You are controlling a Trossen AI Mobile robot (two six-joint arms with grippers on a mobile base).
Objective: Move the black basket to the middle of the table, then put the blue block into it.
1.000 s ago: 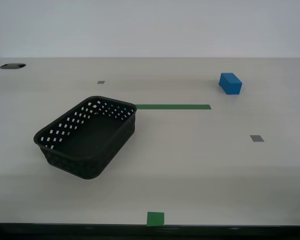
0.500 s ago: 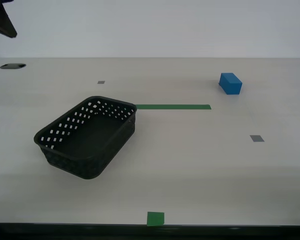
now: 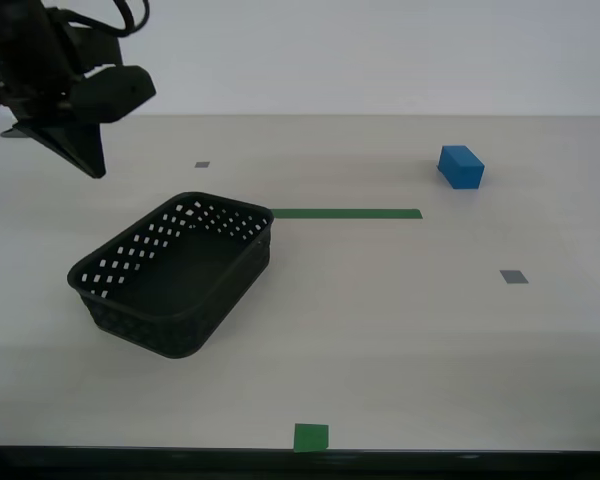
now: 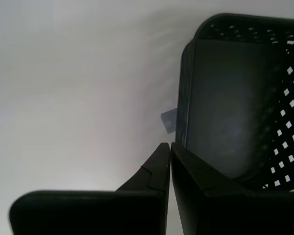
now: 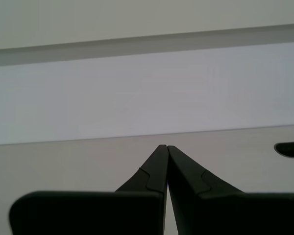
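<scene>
The black basket (image 3: 175, 275) stands empty on the table (image 3: 380, 330), toward the exterior view's left. The blue block (image 3: 461, 166) lies far off at the back right. My second gripper (image 3: 92, 165) hangs shut and empty above the table, behind and to the left of the basket, apart from it. The second wrist view shows its closed tips (image 4: 169, 144) just outside the basket's rim (image 4: 235, 98). My first gripper (image 5: 164, 146) is shut and empty, facing the wall; it does not show in the exterior view.
A green tape strip (image 3: 346, 213) runs from the basket's far corner toward the right. Grey tape squares (image 3: 514, 277) (image 3: 202, 164) and a green square (image 3: 311, 437) mark the tabletop. A dark hole (image 5: 290, 148) sits in the table in the first wrist view.
An arm has come in from the upper left of the exterior view and lowered toward the table behind the basket. Basket and block have not moved.
</scene>
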